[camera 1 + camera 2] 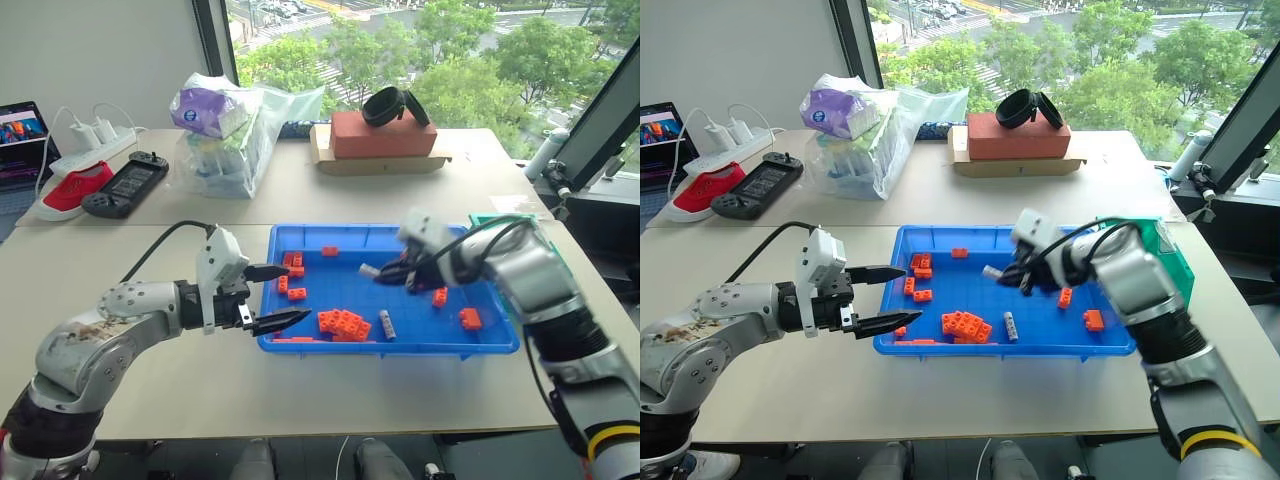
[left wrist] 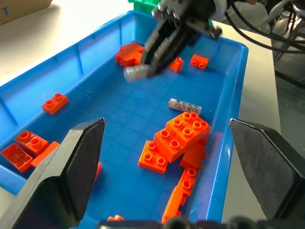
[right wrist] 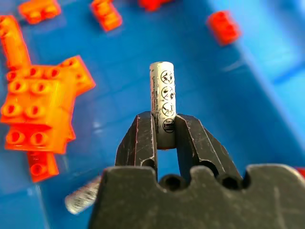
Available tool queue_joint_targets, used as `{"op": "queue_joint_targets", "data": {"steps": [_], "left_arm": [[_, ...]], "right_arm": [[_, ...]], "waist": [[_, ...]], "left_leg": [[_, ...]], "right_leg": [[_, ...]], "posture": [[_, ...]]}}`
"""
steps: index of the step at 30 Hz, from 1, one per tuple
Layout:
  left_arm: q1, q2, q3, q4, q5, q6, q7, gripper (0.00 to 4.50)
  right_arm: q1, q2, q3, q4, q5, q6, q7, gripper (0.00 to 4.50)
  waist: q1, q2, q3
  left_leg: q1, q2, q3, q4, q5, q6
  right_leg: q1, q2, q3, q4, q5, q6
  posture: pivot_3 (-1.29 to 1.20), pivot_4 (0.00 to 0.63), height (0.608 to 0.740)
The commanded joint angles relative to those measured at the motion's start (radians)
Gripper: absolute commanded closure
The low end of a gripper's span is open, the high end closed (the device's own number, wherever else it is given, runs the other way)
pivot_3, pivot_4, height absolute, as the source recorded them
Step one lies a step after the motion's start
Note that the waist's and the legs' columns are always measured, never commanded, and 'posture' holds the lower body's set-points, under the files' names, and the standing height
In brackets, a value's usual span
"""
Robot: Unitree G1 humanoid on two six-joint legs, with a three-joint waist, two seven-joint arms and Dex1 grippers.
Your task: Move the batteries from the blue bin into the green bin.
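Right wrist view: my right gripper (image 3: 162,136) clamps a battery (image 3: 162,102), ready to carry.
Left gripper (image 1: 280,297): jaws apart, idle near bin (image 1: 420,345).
Remaining: one battery (image 1: 386,325), I judge.

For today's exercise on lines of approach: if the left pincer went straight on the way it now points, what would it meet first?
Probably the cluster of orange bricks inside the blue bin, straight ahead between its open fingers; depth is uncertain.

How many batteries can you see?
2. One battery is pinched in the right gripper above the blue bin. The other battery lies on the bin's floor beside the orange bricks. Bricks might hide more.
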Motion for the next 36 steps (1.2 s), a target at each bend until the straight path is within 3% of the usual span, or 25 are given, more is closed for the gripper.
{"op": "queue_joint_targets", "data": {"steps": [1,8,21,23,26,33,36], "left_arm": [[-0.044,-0.01,-0.02,0.006,-0.004,-0.016,-0.034,0.0],[-0.097,-0.023,-0.046,0.038,0.0,-0.01,-0.058,0.0],[-0.11,-0.025,-0.059,0.034,0.017,-0.006,-0.062,0.0],[-0.113,-0.019,-0.058,0.028,0.017,0.001,-0.062,0.0],[-0.115,-0.01,-0.052,0.027,0.021,0.001,-0.065,0.0],[-0.121,-0.015,-0.053,0.038,0.025,0.003,-0.068,0.0],[-0.124,-0.014,-0.053,0.045,0.026,0.002,-0.074,0.0]], "right_arm": [[-0.065,-0.078,-0.083,0.146,-0.023,-0.09,-0.016,4.23],[-0.073,-0.232,-0.168,0.383,-0.099,-0.171,-0.144,4.24],[-0.008,-0.223,-0.123,0.484,-0.173,-0.204,-0.166,4.24],[0.005,-0.239,-0.107,0.486,-0.192,-0.217,-0.158,3.23],[0.006,-0.249,-0.116,0.458,-0.188,-0.205,-0.139,2.43],[-0.011,-0.313,-0.121,0.353,-0.174,-0.227,-0.054,0.02],[0.023,-0.333,-0.14,0.172,-0.072,-0.201,0.085,0.02]], "waist": [[0.003,0.0,0.0],[0.004,0.0,0.0],[-0.007,0.0,0.0],[-0.005,0.0,0.0],[-0.004,0.0,0.0],[-0.006,0.0,0.0],[-0.009,0.001,0.001]], "left_leg": [[0.0,0.0,0.0,0.0,0.0,0.0],[-0.001,0.0,0.0,-0.001,0.0,0.0],[0.0,0.0,-0.001,-0.001,0.0,0.0],[0.0,0.0,-0.001,-0.001,0.0,0.0],[0.0,-0.001,-0.001,0.0,0.0,0.0],[0.0,-0.001,-0.001,-0.001,0.001,0.0],[0.0,-0.001,-0.001,-0.001,0.001,0.0]], "right_leg": [[0.0,0.0,0.0,0.0,0.0,0.0],[0.0,0.0,0.0,-0.001,0.0,0.0],[0.0,0.0,0.0,0.001,0.0,0.0],[0.0,0.0,0.0,0.0,0.0,0.0],[0.0,0.0,0.0,0.0,0.0,0.0],[0.0,0.0,0.0,0.0,0.0,0.0],[0.0,0.0,0.0,0.001,0.0,0.0]], "posture": [[0.0,0.15,0.74],[0.0,0.15,0.74],[0.0,0.15,0.74],[0.0,0.15,0.74],[0.0,0.15,0.74],[0.0,0.15,0.74],[0.0,0.15,0.74]]}}
